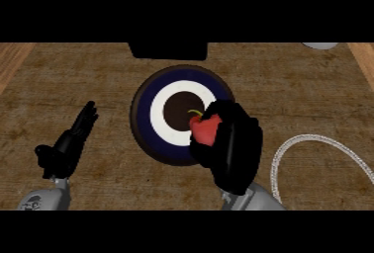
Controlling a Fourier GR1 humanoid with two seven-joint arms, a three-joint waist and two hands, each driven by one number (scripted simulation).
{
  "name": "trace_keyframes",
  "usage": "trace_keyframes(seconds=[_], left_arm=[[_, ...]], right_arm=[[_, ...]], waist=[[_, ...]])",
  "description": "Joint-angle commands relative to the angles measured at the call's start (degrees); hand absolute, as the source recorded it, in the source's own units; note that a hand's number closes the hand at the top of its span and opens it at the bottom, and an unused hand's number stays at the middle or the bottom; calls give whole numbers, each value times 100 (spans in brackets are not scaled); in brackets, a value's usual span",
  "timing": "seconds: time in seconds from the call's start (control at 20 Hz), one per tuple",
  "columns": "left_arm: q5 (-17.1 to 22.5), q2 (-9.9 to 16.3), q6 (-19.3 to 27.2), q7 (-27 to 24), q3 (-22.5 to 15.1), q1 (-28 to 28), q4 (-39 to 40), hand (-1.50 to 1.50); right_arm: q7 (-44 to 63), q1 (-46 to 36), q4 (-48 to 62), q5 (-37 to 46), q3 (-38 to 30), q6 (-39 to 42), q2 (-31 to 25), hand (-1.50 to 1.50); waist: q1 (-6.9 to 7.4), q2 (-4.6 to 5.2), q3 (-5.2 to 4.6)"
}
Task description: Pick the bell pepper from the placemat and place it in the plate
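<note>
- Counter [87, 74]: brown top carrying everything; a dark block sits at its far edge and a pale object shows at its far right corner.
- Plate [164, 106]: ringed blue, white and brown, mid-counter; nothing rests in it yet, so placing is left.
- Placemat [281, 158]: only a pale curved edge shows at the right edge (bare where visible).
- Right hand [237, 148]: fingers curled round the pepper, over the plate's right rim. Pick looks done.
- Left hand [73, 141]: resting near the left edge, fingers straight, holding nothing.
- Pepper [207, 129]: red, green stem, held above the plate; lowering and release remain.
</note>
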Motion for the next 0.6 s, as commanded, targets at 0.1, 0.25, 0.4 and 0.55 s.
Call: trace_keyframes(seconds=[0.1,0.25,0.4,0.55], left_arm=[[13,18,25,63,62,-166,51,0],[2,7,-14,88,41,-199,185,0],[-67,-71,59,-97,-15,-120,78,0],[106,135,-138,-23,174,-126,162,0]], right_arm=[[1097,-1047,1245,-508,-496,-1364,81,-150],[1099,-1326,1821,-944,-639,-1510,81,-150],[1030,-1398,2323,-1340,-646,-2133,82,-150],[739,-1371,2153,-1352,-725,-2853,82,-150]], waist=[[64,11,3],[11,7,2],[96,19,5],[-20,-9,6]])
